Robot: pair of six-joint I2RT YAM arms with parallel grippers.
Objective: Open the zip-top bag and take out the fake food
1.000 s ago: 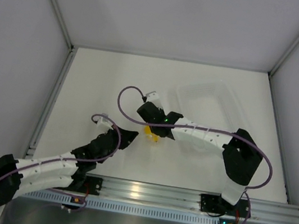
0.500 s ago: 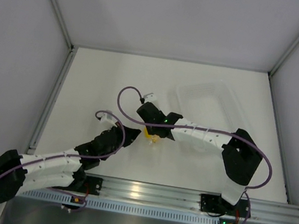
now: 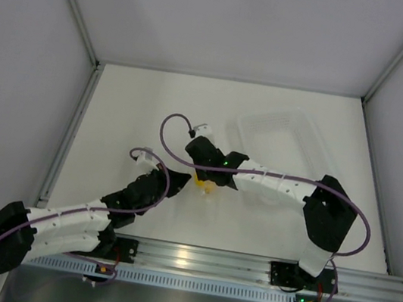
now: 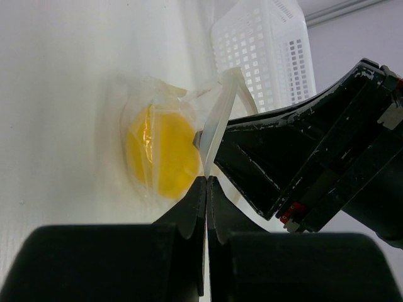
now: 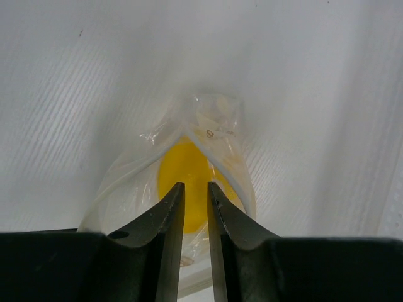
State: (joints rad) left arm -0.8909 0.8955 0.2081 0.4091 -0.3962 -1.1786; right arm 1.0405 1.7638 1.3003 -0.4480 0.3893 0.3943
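The zip-top bag (image 4: 150, 93) lies on the white table with its mouth spread open; it also shows in the right wrist view (image 5: 218, 117). The fake food (image 4: 160, 154), a yellow oval, lies inside it (image 5: 189, 165) and shows in the top view (image 3: 209, 187). My left gripper (image 4: 206, 180) is shut on the bag's near rim strip, just left of the bag in the top view (image 3: 179, 180). My right gripper (image 5: 196, 187) hovers at the bag's mouth, jaws a narrow gap apart with nothing between them, above the lemon (image 3: 204, 176).
A rigid clear tray (image 3: 267, 122) stands behind and to the right of the bag; its gridded sides show in the left wrist view (image 4: 264, 44). The right gripper's black body (image 4: 315, 157) sits close beside my left fingers. Grey walls enclose the table.
My left arm has barely moved and its jaws have stayed shut on the rim. The right gripper has shifted slightly left over the bag.
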